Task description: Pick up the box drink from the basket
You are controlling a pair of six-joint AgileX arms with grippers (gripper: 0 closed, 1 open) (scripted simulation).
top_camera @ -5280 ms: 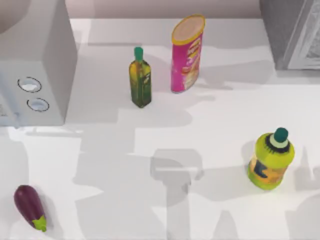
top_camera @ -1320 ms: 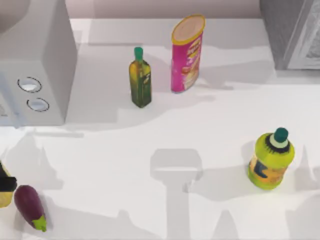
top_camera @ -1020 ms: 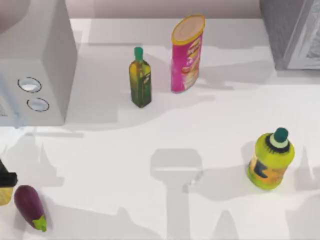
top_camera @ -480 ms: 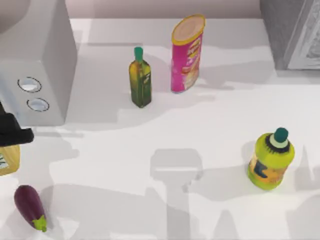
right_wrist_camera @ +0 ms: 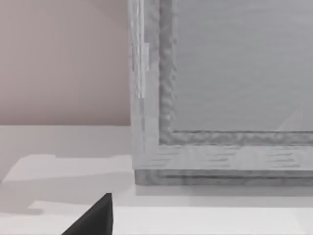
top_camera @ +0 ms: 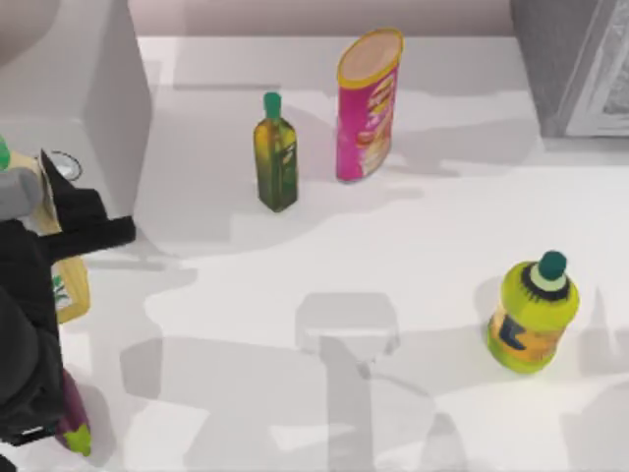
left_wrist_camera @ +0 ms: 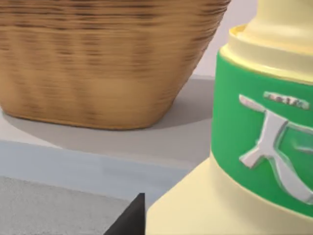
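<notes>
The box drink is a pale-yellow carton with green print, held above the table's left side. My left gripper is shut on it, with the black arm stretching toward the near left corner. Up close in the left wrist view, the box drink shows its green band in front of the woven brown basket, which stands on a grey ledge behind it. The carton is outside the basket. My right gripper is parked off to the right, facing a grey framed cabinet.
A grey appliance stands at the back left. An olive-oil bottle and a tall pink canister stand at the back middle. A round yellow-green bottle stands at the right. A purple eggplant lies half hidden under my left arm.
My left arm has come in from the left edge and moved up and to the right with the box drink in its gripper. It now covers part of the eggplant.
</notes>
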